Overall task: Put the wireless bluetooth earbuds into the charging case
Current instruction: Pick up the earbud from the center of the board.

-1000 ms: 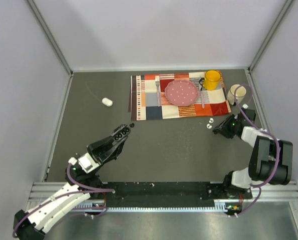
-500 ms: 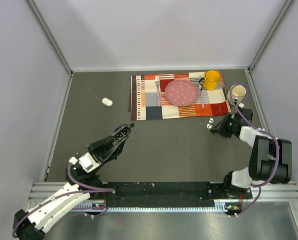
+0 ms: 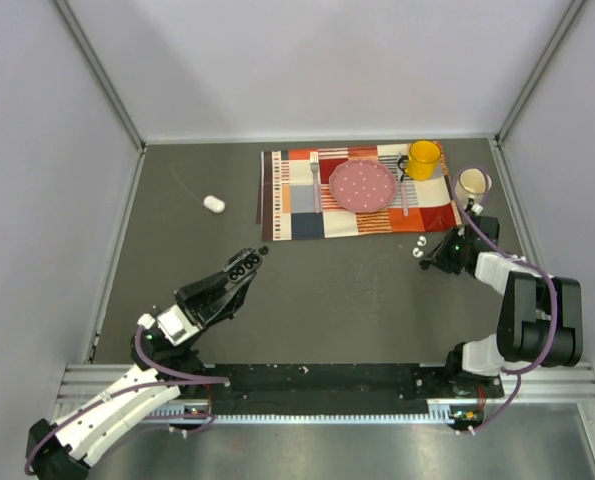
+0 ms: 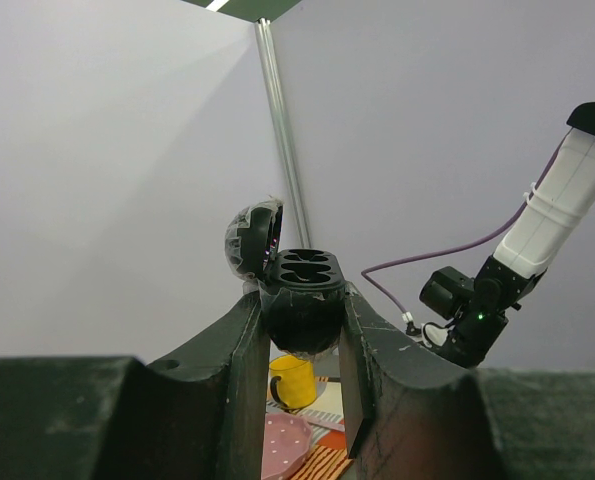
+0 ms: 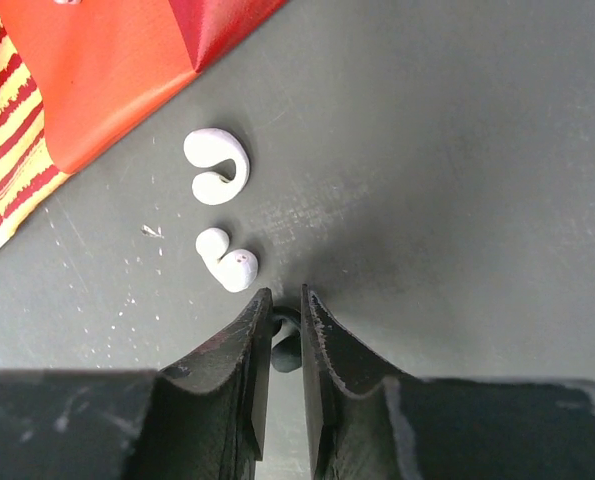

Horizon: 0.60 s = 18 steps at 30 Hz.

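While the sockets had to face upward to receive anything, the left end effector [image 4: 302, 308] was clamped on the round black body of the charging case [image 4: 302, 268]. It held the case off the desk [image 3: 327, 290] with the lid hinged back and both wells empty. That looked like a receiving pose, a steady raised target for the other arm to bring things to.

Well apart from it, the right end effector [image 5: 285, 300] hung low over the bare surface, near the corner of the checked placemat [image 3: 357, 195]. The nearer white earbud [image 5: 227, 262] lay just beyond its tips, and the farther white earbud [image 5: 217, 165] lay just beside that one, not touching it. The fingers were drawn nearly together with only a slit between them. A small dark shape sat in that slit, but I could not tell whether anything was pinched there. Neither white bud was gripped. By my reading no bud had reached the case, and the narrow finger setting suited a thing so tiny.
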Each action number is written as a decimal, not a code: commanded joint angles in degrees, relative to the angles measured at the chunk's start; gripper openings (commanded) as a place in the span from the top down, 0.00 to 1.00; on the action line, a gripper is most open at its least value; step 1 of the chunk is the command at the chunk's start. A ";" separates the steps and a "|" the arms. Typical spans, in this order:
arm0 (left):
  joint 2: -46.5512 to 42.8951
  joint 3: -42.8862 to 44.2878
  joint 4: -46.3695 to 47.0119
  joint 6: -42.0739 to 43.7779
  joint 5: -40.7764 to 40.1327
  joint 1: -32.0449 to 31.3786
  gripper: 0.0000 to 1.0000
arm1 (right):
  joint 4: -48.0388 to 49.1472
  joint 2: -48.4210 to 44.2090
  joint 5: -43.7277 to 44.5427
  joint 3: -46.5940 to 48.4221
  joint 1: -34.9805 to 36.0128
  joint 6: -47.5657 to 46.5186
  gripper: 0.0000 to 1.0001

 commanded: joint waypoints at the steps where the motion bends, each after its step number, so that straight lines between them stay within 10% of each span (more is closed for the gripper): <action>1: 0.00 -6.13 1.52 -0.50 -0.60 0.15 1.00 | -1.02 -0.87 1.14 0.78 1.37 -2.40 0.83; 18: -0.08 -6.13 1.34 -0.77 -0.69 0.24 1.00 | -3.57 -4.74 2.72 0.26 2.78 -2.58 0.69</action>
